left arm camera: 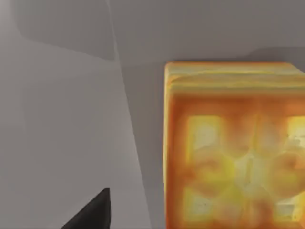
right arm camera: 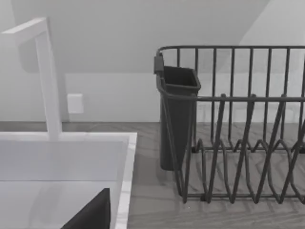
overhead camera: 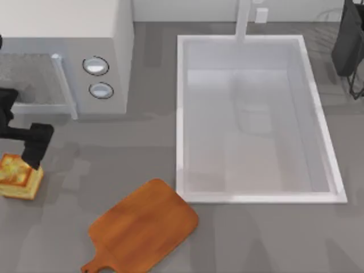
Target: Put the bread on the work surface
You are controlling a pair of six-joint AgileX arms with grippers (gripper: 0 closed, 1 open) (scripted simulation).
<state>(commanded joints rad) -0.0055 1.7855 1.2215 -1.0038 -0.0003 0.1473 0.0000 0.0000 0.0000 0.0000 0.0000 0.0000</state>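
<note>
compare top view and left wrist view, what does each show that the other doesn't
Top view alone: the work surface, an orange-brown paddle board lying apart from the bread, the sink, the microwave-like appliance with two dials, and the left gripper hanging over the bread's upper right corner at the table's left edge. The right arm is parked at the far right.

Left wrist view alone: a close look at the bread's toasted top and pale side.

Both: the bread resting on the grey countertop.

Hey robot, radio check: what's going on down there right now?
Left gripper over the bread at table's left edge, not gripping. Right arm parked by the rack. Board lies bare, path open.
</note>
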